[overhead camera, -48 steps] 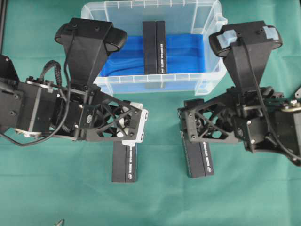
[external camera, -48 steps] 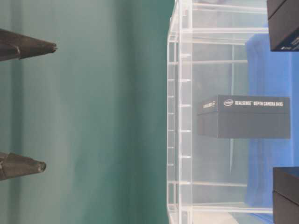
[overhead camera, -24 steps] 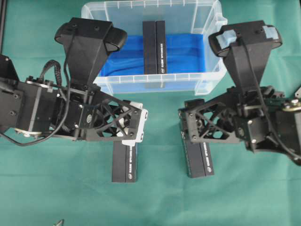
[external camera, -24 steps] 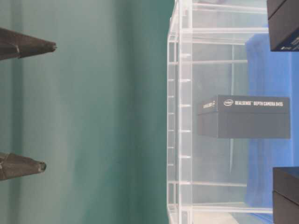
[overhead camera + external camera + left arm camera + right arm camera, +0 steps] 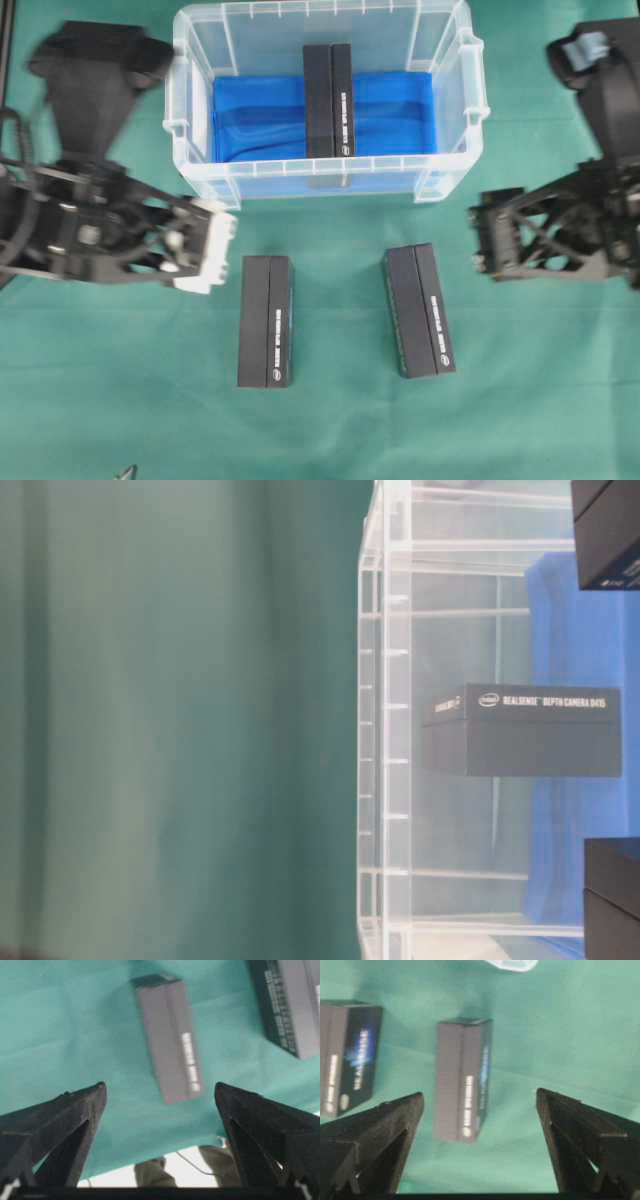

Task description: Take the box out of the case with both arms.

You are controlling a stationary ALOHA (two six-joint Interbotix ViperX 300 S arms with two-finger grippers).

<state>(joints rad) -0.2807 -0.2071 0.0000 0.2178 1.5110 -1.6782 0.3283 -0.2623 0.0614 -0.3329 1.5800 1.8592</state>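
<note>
The case [image 5: 196, 110] is a clear plastic tub with a blue sheet on its bottom, at the back middle of the green cloth. One black box [image 5: 330, 100] lies inside it and shows through the wall [image 5: 385, 730] as a dark box [image 5: 520, 730]. My left gripper [image 5: 212, 252] hangs open left of the case's front, holding nothing; its fingertips [image 5: 95, 1091] stand wide apart. My right gripper [image 5: 482, 240] is open and holds nothing, to the right of the case's front corner, its fingertips [image 5: 545, 1097] wide apart. Neither touches the case or a box.
Two more black boxes lie on the cloth in front of the case, a left one [image 5: 266, 320] [image 5: 170, 1040] and a right one [image 5: 420, 324] [image 5: 460, 1080]. The left wrist view shows the table's front edge [image 5: 150, 1160].
Both arms have drawn outward, the left to the left and the right to the right, uncovering the two boxes on the cloth. Their fingertips have left the table-level view. Both stay open.
</note>
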